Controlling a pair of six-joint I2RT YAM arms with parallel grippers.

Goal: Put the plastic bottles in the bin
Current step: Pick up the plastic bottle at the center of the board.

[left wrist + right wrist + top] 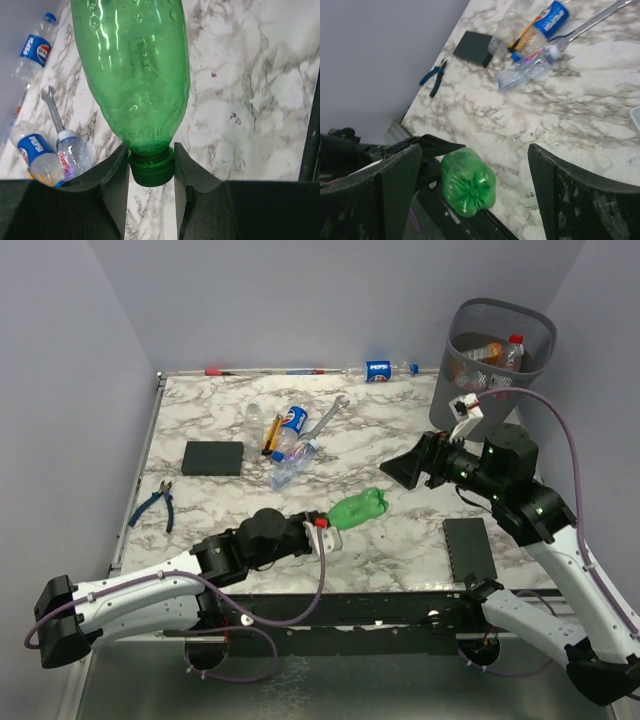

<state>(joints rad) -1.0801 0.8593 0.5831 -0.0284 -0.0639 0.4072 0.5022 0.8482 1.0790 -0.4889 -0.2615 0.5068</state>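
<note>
Left gripper (150,172): clenched on green plastic bottle (132,75) neck.
Right gripper (405,470): spread wide, empty.
Surface: white marble table (400,540), dark flat box right of bottle.

We see a table (390,410) with a white, grey-veined marble top under both pairs of jaws. Far ahead of the jaws rises a bare lilac-grey back wall (300,300). A side wall (60,390) of the same colour stands left of the left jaws, and another (600,300) right of the right jaws. Behind the jaws, a black rail (380,605) edges the table. The light is soft and even.
</note>
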